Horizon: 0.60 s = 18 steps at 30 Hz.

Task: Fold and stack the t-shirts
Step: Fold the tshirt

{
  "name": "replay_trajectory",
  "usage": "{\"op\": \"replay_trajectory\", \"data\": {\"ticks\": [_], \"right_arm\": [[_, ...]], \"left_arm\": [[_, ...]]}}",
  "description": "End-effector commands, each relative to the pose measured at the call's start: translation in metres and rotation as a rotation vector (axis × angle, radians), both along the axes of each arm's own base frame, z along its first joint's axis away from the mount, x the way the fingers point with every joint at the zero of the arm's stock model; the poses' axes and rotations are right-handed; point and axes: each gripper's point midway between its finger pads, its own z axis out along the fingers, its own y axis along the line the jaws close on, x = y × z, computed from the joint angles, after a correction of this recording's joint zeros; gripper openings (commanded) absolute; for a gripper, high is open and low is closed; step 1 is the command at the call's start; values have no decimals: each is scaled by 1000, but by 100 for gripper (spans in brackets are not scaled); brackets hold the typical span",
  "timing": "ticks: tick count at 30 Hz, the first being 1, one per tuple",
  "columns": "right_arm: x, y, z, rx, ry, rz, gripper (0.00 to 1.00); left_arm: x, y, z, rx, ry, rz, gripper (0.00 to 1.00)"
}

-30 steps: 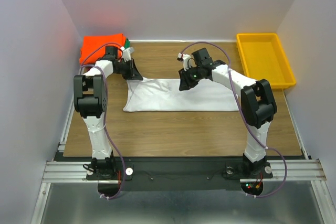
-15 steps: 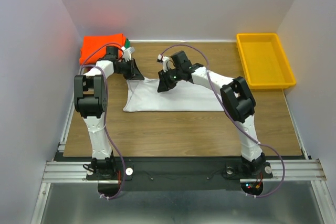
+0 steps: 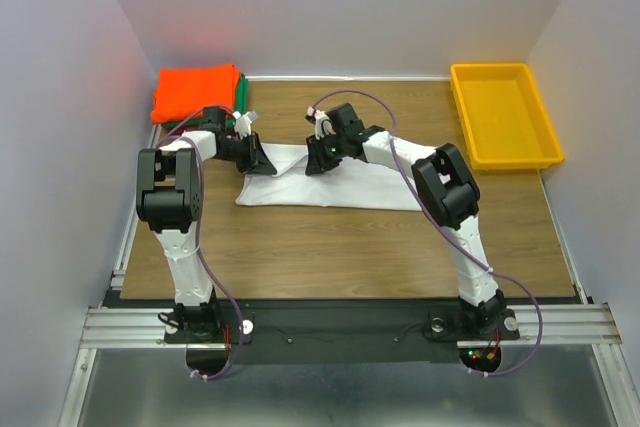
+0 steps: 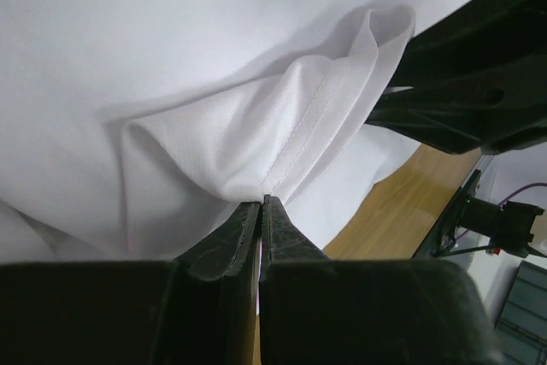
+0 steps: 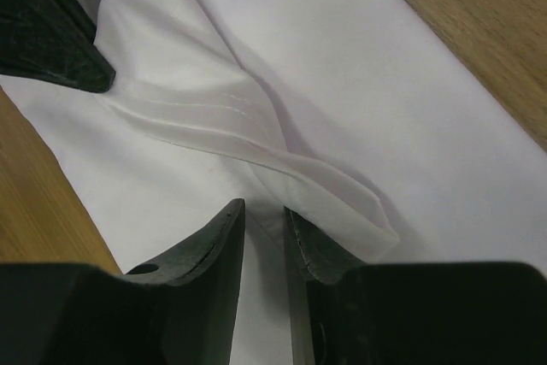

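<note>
The white t-shirt (image 3: pixel 340 185) lies folded over in a long band on the wooden table. My left gripper (image 3: pixel 258 159) is shut on a bunched hem of it (image 4: pixel 282 138) at its far left corner. My right gripper (image 3: pixel 318 159) sits just right of the left one, its jaws a narrow gap apart with white cloth below them, and a fold (image 5: pixel 282 156) drapes over one finger. The folded orange shirt (image 3: pixel 195 92) lies at the far left corner on top of a green one (image 3: pixel 239 79). The dark red shirt is hidden.
A yellow plastic tray (image 3: pixel 503 112) stands at the far right. The stack of folded shirts is close behind my left arm. Bare wood lies in front of the white shirt. White walls close in on three sides.
My right gripper has moved leftward over the shirt, next to the left gripper. Both grippers then shifted slightly nearer, and the shirt lies about as long and wide as before.
</note>
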Motion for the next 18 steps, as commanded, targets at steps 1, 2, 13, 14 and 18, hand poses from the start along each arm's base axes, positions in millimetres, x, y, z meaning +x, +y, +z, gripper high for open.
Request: {"op": "replay_trajectory", "data": {"ticks": [1, 2, 13, 14, 18], "right_arm": [[11, 4, 43, 58, -85, -29, 31], [8, 6, 47, 70, -82, -19, 31], [-41, 21, 129, 287, -69, 212, 31], [-39, 21, 132, 287, -67, 192, 31], [-22, 25, 129, 271, -83, 139, 31]], "left_arm": [[-12, -7, 29, -43, -62, -29, 14], [-14, -7, 28, -40, -62, -29, 14], [-14, -3, 3, 14, -38, -11, 28], [-14, -3, 0, 18, -35, -14, 32], [-18, -3, -5, 32, -28, -29, 36]]}}
